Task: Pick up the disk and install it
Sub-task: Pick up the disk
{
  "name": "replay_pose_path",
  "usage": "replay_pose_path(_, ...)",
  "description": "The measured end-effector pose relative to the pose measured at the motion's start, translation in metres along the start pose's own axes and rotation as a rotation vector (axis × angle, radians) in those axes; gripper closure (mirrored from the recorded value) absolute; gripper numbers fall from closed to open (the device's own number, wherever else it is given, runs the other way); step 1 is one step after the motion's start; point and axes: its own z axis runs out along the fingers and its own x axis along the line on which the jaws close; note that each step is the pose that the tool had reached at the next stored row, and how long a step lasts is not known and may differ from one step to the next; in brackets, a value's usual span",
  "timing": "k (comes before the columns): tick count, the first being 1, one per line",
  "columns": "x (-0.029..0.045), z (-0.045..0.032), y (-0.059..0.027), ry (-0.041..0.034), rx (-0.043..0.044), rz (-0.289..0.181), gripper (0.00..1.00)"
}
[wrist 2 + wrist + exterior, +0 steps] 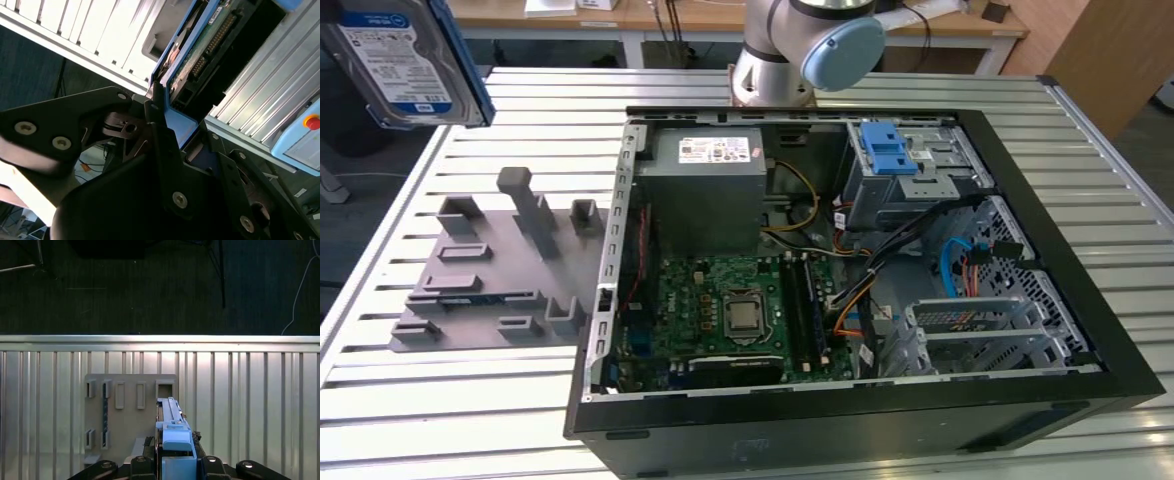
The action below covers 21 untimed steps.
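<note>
End effector [174, 442] is clamped on the disk [170, 412], fingers closed against its blue-railed sides. The disk stands on edge between them. In the exterior view the disk [403, 60] hangs at that view's upper left, label showing, well above the slatted counter [454, 400]. A grey slotted fixture [487, 285] lies on the counter beneath me, just beside the open PC case [854, 435]. A blue latch [891, 152] tops the drive cage in the case's far corner.

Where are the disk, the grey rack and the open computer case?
disk [394, 55], exterior view, its label.
grey rack [480, 318], exterior view, its base plate.
computer case [854, 435], exterior view, its black outer wall.
</note>
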Motion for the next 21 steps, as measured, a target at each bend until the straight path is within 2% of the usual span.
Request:
replay_pose_path(12, 0.0003, -0.0209, 0.001, 0.0008, 0.0082, 0.0, 0.64)
replay_pose_path(21, 0.002, -0.0235, 0.001, 0.0021, 0.0113, 0.0, 0.64)
